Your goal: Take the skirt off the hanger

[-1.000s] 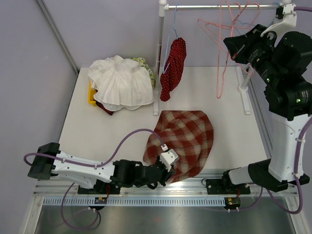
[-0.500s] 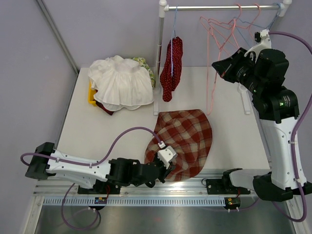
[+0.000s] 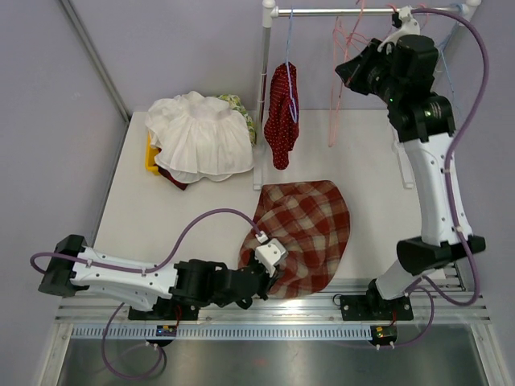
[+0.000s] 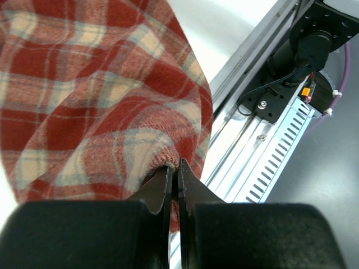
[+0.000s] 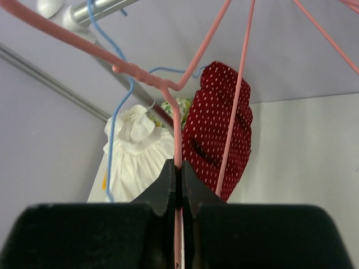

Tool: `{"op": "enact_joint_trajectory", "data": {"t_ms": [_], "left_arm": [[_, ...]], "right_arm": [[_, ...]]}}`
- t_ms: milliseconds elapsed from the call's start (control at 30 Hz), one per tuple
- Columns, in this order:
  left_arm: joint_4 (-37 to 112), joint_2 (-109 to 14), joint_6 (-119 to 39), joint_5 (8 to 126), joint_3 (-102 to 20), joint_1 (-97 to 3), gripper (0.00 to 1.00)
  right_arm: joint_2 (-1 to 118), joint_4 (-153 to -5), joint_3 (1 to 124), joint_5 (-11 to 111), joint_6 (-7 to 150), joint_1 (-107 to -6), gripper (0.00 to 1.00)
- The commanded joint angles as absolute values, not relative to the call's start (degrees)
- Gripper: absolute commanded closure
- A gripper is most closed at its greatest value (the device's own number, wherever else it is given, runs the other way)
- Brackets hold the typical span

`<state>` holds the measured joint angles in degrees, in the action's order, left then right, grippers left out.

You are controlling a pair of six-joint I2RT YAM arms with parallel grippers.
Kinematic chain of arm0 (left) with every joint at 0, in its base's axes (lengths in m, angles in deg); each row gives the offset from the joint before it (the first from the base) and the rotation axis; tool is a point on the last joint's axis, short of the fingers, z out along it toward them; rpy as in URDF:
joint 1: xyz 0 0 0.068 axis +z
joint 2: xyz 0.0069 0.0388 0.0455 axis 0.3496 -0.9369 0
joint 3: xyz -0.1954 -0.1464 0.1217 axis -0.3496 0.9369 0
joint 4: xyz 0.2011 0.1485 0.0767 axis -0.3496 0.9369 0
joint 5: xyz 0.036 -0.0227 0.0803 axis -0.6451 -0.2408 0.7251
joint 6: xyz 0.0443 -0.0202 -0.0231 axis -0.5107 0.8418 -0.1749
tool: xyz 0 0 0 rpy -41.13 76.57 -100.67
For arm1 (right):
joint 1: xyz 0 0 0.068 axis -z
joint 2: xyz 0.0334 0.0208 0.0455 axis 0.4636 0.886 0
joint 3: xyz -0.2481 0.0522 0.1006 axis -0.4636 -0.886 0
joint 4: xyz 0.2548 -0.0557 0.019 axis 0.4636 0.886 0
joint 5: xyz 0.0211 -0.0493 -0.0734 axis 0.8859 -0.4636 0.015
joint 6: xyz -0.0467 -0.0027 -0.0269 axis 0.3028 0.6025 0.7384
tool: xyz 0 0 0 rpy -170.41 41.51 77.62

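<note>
A white garment (image 3: 197,141) lies beside a hanging red dotted garment (image 3: 282,121).

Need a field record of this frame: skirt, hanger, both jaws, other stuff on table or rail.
plaid skirt: lying on table, near edge, off any hanger
pink hanger: empty, held up near the rail
left jaws: shut on the skirt's near edge
right jaws: shut on the pink hanger's wire
red dotted garment: hanging from the rail
white garment: heaped at the table's far left
</note>
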<state>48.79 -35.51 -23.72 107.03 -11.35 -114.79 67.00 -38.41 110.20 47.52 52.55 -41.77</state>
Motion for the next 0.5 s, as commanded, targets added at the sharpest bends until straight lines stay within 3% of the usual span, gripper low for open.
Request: {"op": "enact_joint_trajectory", "data": {"t_ms": [0, 233, 367, 467], "left_arm": [[51.42, -30.49, -21.7, 111.4, -13.61, -115.12, 1.0], [60.13, -24.94, -20.99, 115.8, -14.65, -115.12, 1.0], [64.44, -23.79, -22.66, 119.22, -16.59, -114.95, 1.0], [69.08, -24.93, -25.81, 119.76, -20.54, -112.06, 1.0]], "right_arm": [[75.83, -41.04, 120.48, 44.33, 56.26, -41.6, 1.0], [89.82, -42.26, 134.24, 40.9, 56.27, -41.07, 1.0], [91.67, -43.23, 132.94, 40.73, 55.57, -40.63, 1.0], [88.35, -46.02, 124.98, 41.16, 54.95, -40.63, 1.0]]}}
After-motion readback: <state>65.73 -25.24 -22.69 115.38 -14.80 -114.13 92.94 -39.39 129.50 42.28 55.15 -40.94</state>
